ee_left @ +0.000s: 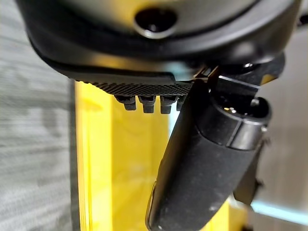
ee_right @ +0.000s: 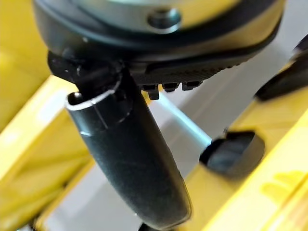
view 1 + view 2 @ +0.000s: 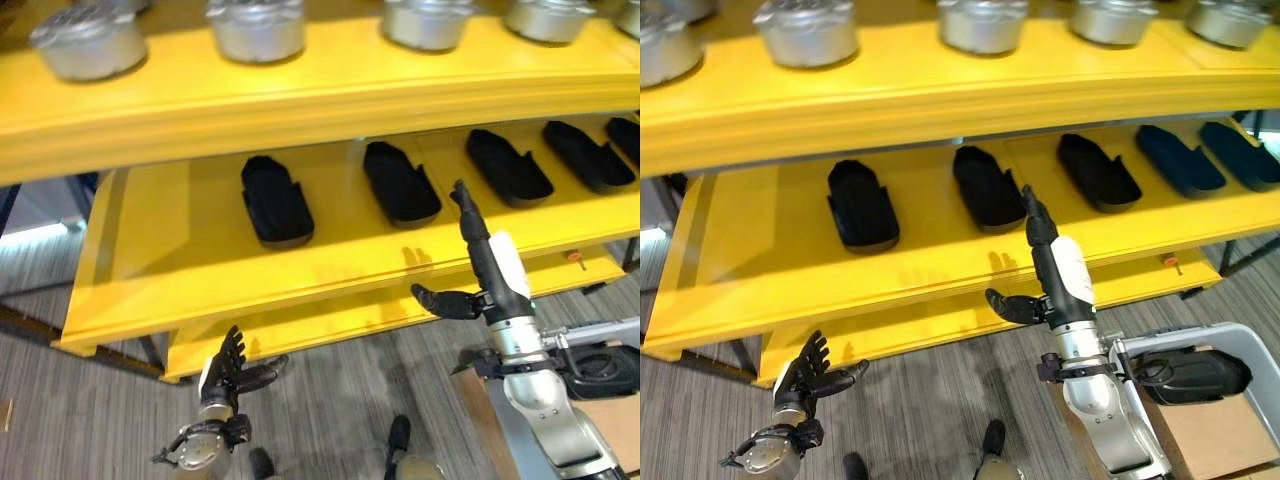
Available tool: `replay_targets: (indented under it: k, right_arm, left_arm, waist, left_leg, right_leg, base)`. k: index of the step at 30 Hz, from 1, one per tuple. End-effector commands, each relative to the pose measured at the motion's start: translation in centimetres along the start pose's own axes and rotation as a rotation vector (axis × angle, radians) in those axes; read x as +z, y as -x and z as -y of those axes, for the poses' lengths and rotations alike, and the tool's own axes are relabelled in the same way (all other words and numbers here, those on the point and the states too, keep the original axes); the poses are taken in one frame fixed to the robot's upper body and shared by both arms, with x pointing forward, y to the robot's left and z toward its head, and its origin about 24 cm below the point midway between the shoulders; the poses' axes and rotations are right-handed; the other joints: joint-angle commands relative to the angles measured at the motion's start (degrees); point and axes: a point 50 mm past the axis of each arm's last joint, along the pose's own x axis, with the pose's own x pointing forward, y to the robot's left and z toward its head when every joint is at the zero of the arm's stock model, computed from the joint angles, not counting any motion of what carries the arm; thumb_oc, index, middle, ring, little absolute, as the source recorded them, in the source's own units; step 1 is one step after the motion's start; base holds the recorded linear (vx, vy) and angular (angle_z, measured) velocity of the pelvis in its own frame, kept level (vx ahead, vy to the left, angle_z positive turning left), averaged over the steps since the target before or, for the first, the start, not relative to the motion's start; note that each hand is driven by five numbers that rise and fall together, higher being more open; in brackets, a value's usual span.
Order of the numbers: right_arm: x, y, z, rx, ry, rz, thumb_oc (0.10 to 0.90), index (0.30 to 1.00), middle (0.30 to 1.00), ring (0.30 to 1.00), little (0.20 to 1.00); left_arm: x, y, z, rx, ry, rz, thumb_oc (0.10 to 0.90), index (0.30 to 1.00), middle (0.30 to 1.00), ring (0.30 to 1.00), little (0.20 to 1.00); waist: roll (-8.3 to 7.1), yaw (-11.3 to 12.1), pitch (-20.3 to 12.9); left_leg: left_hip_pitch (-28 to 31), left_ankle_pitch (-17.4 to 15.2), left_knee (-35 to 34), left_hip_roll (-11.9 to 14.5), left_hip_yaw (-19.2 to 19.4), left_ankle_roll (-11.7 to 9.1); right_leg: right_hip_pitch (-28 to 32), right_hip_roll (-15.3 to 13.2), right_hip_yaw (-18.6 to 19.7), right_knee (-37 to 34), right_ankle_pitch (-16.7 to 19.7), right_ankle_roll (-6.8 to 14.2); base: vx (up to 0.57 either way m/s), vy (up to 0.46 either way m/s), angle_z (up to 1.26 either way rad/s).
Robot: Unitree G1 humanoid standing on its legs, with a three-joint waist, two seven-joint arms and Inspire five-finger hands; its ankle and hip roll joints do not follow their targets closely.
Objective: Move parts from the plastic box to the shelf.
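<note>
Several black moulded parts (image 3: 275,200) lie in a row on the yellow shelf's middle level (image 3: 170,250). My right hand (image 3: 497,268) is raised in front of that level's front edge, between two of the parts, fingers straight, thumb out to the side, holding nothing. In the right wrist view its thumb (image 2: 130,159) stands free, with one black part (image 2: 233,151) beyond it. My left hand (image 3: 225,372) is held up in front of the shelf, open and empty. The grey plastic box (image 3: 1250,335) sits at the lower right with a black part (image 3: 1185,375) in it.
Silver round metal parts (image 3: 90,40) line the top level of the shelf. A lower yellow level (image 3: 300,325) juts out near the floor. A brown cardboard box (image 3: 1210,430) stands beside the plastic box. Grey striped carpet lies below.
</note>
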Motion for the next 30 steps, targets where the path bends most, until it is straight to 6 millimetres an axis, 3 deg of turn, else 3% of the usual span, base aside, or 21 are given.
replay_targets:
  k: [1,2,5,8,9,11,12,14,15,16,17,18,19,20,21,27,30]
  right_arm:
    - [5.1,-2.1,3.1,-0.149,-0.083,0.309,0.9,1.0,1.0,1.0,1.0]
    - [4.9,-1.8,3.5,-0.151,-0.07,0.306,0.9,1.0,1.0,1.0,1.0]
    - [4.9,-1.6,3.8,-0.15,-0.062,0.308,0.9,1.0,1.0,1.0,1.0]
    - [4.9,-1.6,3.9,-0.15,-0.061,0.308,0.9,1.0,1.0,1.0,1.0]
    - [4.9,-1.3,4.3,-0.154,-0.039,0.308,0.9,1.0,1.0,1.0,1.0]
    - [4.9,-1.3,4.3,-0.154,-0.039,0.308,0.9,1.0,1.0,1.0,1.0]
    - [4.5,-1.1,4.4,-0.155,-0.03,0.284,0.9,1.0,1.0,1.0,1.0]
    - [4.5,-1.1,4.4,-0.156,-0.03,0.283,0.9,1.0,1.0,1.0,1.0]
    - [4.4,-1.5,3.3,-0.128,-0.072,0.277,0.9,1.0,1.0,1.0,1.0]
    - [4.5,-1.9,2.8,-0.115,-0.096,0.287,0.9,1.0,1.0,1.0,1.0]
    - [4.9,-2.9,1.7,-0.082,-0.137,0.306,0.9,1.0,1.0,1.0,1.0]
    - [4.9,-2.9,1.7,-0.082,-0.138,0.307,0.9,1.0,1.0,1.0,1.0]
    - [4.9,-3.0,1.1,-0.05,-0.191,0.301,0.9,1.0,1.0,1.0,1.0]
    - [4.9,-3.0,1.1,-0.049,-0.192,0.302,0.9,1.0,1.0,1.0,1.0]
    - [4.3,-2.4,1.0,-0.04,-0.201,0.265,0.9,1.0,1.0,1.0,1.0]
    - [4.5,-2.0,0.2,0.006,-0.248,0.255,0.9,1.0,1.0,1.0,1.0]
    - [4.6,-2.1,0.1,0.01,-0.253,0.257,0.9,1.0,1.0,1.0,1.0]
  left_arm:
    - [3.1,-0.6,-0.5,-0.034,-0.069,0.155,0.9,1.0,1.0,1.0,1.0]
    - [3.3,-0.9,-0.1,-0.041,-0.064,0.161,0.9,1.0,1.0,1.0,1.0]
    - [3.4,-1.0,0.3,-0.056,-0.05,0.162,0.9,1.0,1.0,1.0,1.0]
    - [3.4,-1.0,0.3,-0.057,-0.05,0.162,0.9,1.0,1.0,1.0,1.0]
    - [3.4,-0.8,1.0,-0.084,-0.038,0.165,0.9,1.0,1.0,1.0,1.0]
    - [3.4,-0.9,1.1,-0.084,-0.038,0.165,0.9,1.0,1.0,1.0,1.0]
    - [3.1,-0.9,1.1,-0.083,-0.028,0.152,0.9,1.0,1.0,1.0,1.0]
    - [3.1,-0.9,1.1,-0.083,-0.028,0.152,0.9,1.0,1.0,1.0,1.0]
    - [2.4,-0.4,0.6,-0.043,-0.016,0.135,0.9,1.0,1.0,1.0,1.0]
    - [2.3,-0.1,0.3,-0.026,-0.009,0.141,0.9,1.0,1.0,1.0,1.0]
    - [2.2,0.2,0.0,-0.005,0.0,0.147,0.9,1.0,1.0,1.0,1.0]
    - [2.3,0.2,0.0,-0.004,0.0,0.149,0.9,1.0,1.0,1.0,1.0]
    - [1.7,0.8,-0.2,0.006,0.033,0.131,0.9,1.0,1.0,1.0,1.0]
    - [1.7,0.8,-0.2,0.007,0.034,0.132,0.9,1.0,1.0,1.0,1.0]
    - [1.3,0.8,0.1,-0.016,0.04,0.114,0.9,1.0,1.0,1.0,1.0]
    - [1.4,1.0,0.0,-0.045,0.007,0.115,0.9,1.0,1.0,1.0,1.0]
    - [1.4,1.0,0.0,-0.044,0.009,0.114,0.9,1.0,1.0,1.0,1.0]
  waist:
    - [-2.15,0.2,-1.5]
    - [-1.57,-0.5,-1.4]
    - [-1.25,-0.8,-1.2]
    - [-1.15,-0.8,-1.2]
    - [-1.65,-0.2,-0.2]
    - [-1.64,-0.4,-0.2]
    - [-2.61,0.0,0.0]
    - [-2.78,-0.1,0.0]
    - [-4.95,3.8,0.5]
    - [-5.52,5.3,0.9]
    - [-5.54,7.4,1.6]
    - [-5.54,7.3,1.6]
    - [-5.53,7.2,1.2]
    - [-5.53,7.3,1.2]
    - [-5.2,6.2,0.0]
    - [-4.91,4.5,-2.3]
    - [-4.9,4.8,-2.3]
  left_leg:
    - [-0.5,7.9,-0.4,4.5,-1.5,-1.2]
    - [-0.7,11.8,0.7,6.7,-1.4,-2.4]
    - [-1.5,14.4,2.2,8.6,-1.7,-2.8]
    - [-1.6,14.4,2.3,8.7,-1.8,-2.8]
    - [-4.5,14.4,9.5,7.6,-5.2,-1.2]
    - [-4.8,14.3,9.8,7.6,-5.5,-1.2]
    - [-7.2,11.4,10.5,4.3,-4.0,0.3]
    - [-7.2,11.3,10.6,4.0,-4.0,0.4]
    - [-12.0,5.0,6.2,-6.3,-13.9,3.1]
    - [-13.9,3.7,6.6,-10.3,-19.6,3.4]
    - [-14.4,1.3,6.2,-16.2,-28.2,4.4]
    - [-14.6,1.4,6.3,-16.2,-28.2,4.4]
    - [-12.4,-1.4,5.4,-17.4,-30.6,6.3]
    - [-12.4,-1.2,5.3,-17.4,-30.4,6.3]
    - [-11.4,-1.3,4.6,-16.6,-26.5,6.4]
    - [-5.6,-3.8,1.9,-17.4,-20.9,8.9]
    - [-4.8,-4.0,1.6,-17.4,-20.0,9.0]
  right_leg:
    - [1.7,-4.1,1.5,8.1,-7.2,4.0]
    - [1.5,-1.9,2.3,10.2,-10.1,2.2]
    - [1.7,0.4,3.1,10.5,-11.7,0.4]
    - [1.7,0.5,3.0,10.5,-11.8,0.3]
    - [4.3,2.8,3.5,8.5,-13.1,-2.3]
    - [4.3,2.8,3.3,8.4,-13.1,-2.3]
    - [5.8,2.7,2.5,7.1,-13.1,-2.7]
    - [5.9,2.5,2.4,7.0,-13.1,-2.6]
    - [5.7,2.0,5.7,4.2,-10.8,-1.1]
    - [5.6,2.1,7.3,3.8,-10.0,-1.0]
    - [5.2,3.4,10.6,3.6,-9.5,-0.9]
    - [5.1,3.4,10.6,3.6,-9.4,-0.9]
    - [5.0,4.4,13.7,3.1,-9.5,-0.8]
    - [5.0,4.4,13.9,3.0,-9.3,-0.8]
    - [5.2,4.0,13.9,2.2,-9.0,-0.5]
    - [5.9,2.3,17.5,1.1,-7.5,1.1]
    - [6.1,2.1,18.1,1.2,-7.5,1.3]
  base:
    - [0.01,-0.196,-0.34]
    - [0.0,-0.167,-0.16]
    - [0.01,-0.202,-0.02]
    - [0.02,-0.132,0.04]
    - [0.06,-0.318,0.02]
    - [0.05,-0.215,0.13]
    - [0.04,-0.105,0.3]
    - [0.06,-0.052,0.35]
    - [0.1,-0.021,0.21]
    - [0.15,-0.035,-0.65]
    - [0.07,-0.023,-1.77]
    - [0.08,0.043,-2.02]
    - [0.02,0.06,-1.89]
    - [0.09,0.154,-1.16]
    - [0.09,0.153,-1.35]
    - [0.13,0.154,-0.64]
    - [0.05,0.065,-0.81]
